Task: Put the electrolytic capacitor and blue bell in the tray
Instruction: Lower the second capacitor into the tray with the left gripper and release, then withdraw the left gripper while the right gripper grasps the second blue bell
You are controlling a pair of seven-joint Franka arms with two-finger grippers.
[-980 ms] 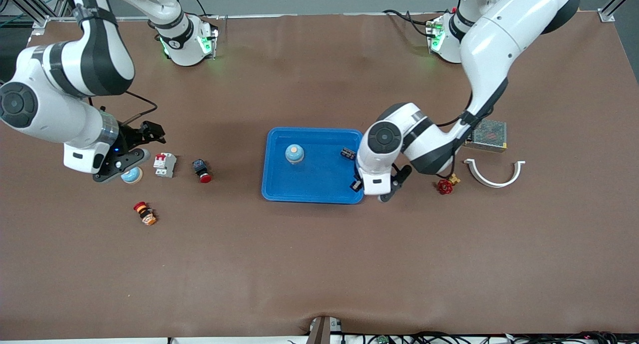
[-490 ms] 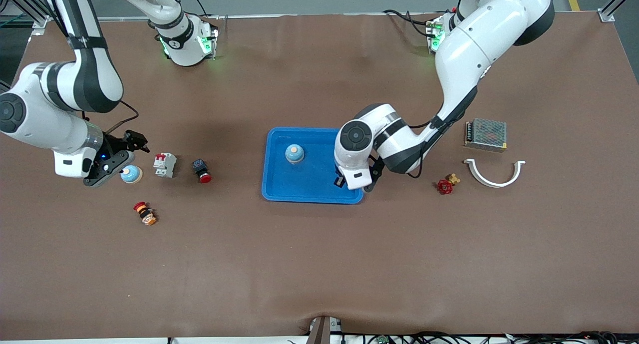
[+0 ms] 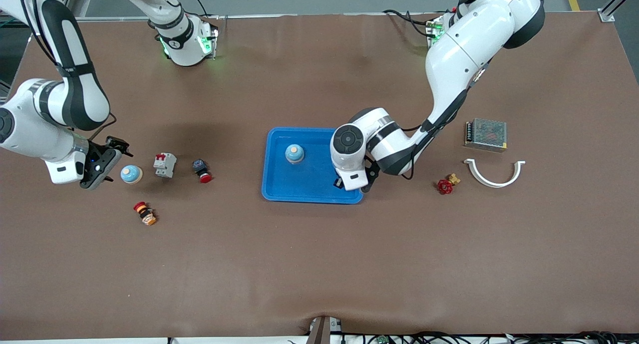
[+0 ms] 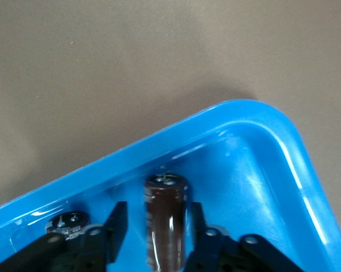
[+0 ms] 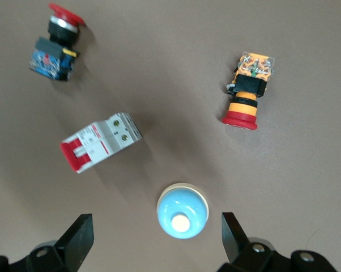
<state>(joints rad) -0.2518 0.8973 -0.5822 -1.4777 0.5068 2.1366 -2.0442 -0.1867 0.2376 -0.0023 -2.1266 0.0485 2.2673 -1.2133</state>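
While the front view looks down on a brown table, the blue tray (image 3: 299, 184) sits at its middle with a blue bell (image 3: 294, 154) already inside it. The left gripper (image 3: 353, 183) hangs low over the tray's corner toward the left arm's end, its fingers hidden under the wrist. A second blue bell (image 3: 131, 174) stands on the table toward the right arm's end, with the right gripper (image 3: 102, 167) just beside it. Near that bell lie a white and red circuit breaker (image 3: 164, 165), a red push button (image 3: 201, 171) and an orange-bodied red button (image 3: 144, 213). Toward the left arm's end are a red valve handle (image 3: 445, 185), a white curved bracket (image 3: 494, 172) and a metal power supply (image 3: 485, 134).

From the left wrist view, the electrolytic capacitor (image 4: 166, 218), a dark brown cylinder, is loose between the left gripper's fingers (image 4: 118, 224) inside the tray corner, and I cannot tell whether it touches the floor. A second dark cylinder end (image 4: 68, 222) shows beside it.

From the right wrist view, the right gripper's fingers (image 5: 80, 238) are spread wide, empty, either side of the loose bell, not touching it.

By my judgement one bell is placed and the capacitor has been let go. The table covering is matt brown, slightly rippled; grey floor and cables edge it
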